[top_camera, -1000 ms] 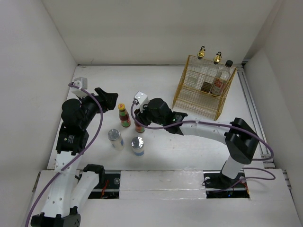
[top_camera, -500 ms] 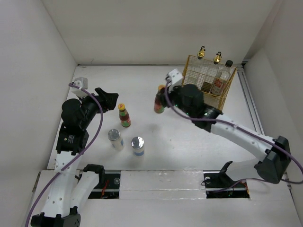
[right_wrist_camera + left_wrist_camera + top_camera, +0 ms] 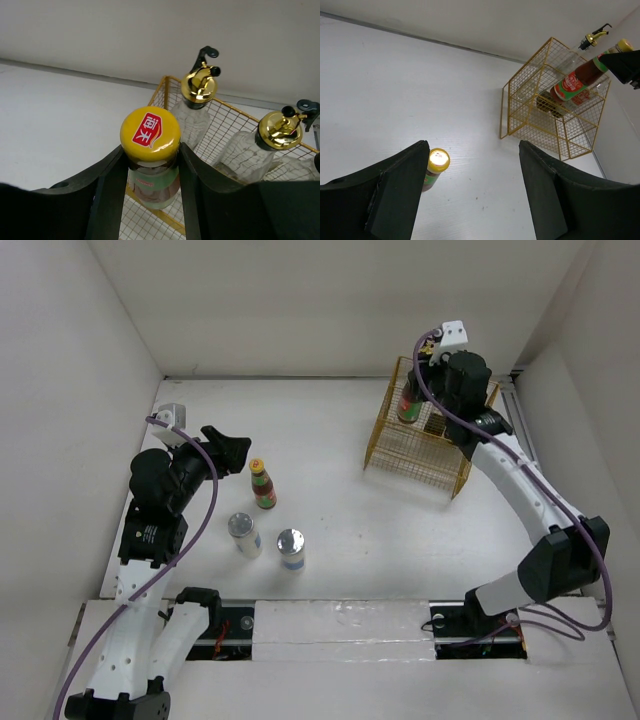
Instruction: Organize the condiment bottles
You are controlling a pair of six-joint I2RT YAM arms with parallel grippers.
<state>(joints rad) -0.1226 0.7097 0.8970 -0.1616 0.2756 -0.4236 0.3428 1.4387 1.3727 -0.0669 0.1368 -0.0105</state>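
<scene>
My right gripper (image 3: 415,380) is shut on the neck of a red-sauce bottle (image 3: 408,405) with an orange-yellow cap (image 3: 150,131) and holds it above the left part of the yellow wire basket (image 3: 380,430). Two clear cruets with gold spouts (image 3: 199,87) (image 3: 280,131) stand in the basket behind it. My left gripper (image 3: 232,452) is open and empty. The other red-sauce bottle (image 3: 263,485) stands just right of it, by the left finger in the left wrist view (image 3: 438,161). Two silver-lidded jars (image 3: 243,535) (image 3: 291,549) stand near the front. The black-capped bottle is hidden behind my right arm.
White walls close in the table at the left, back and right. The basket (image 3: 550,105) stands in the far right corner. A rail (image 3: 530,455) runs along the right edge.
My right gripper has carried the red-sauce bottle from beside the other one at the table's middle up and right to above the basket. The left arm has not moved.
</scene>
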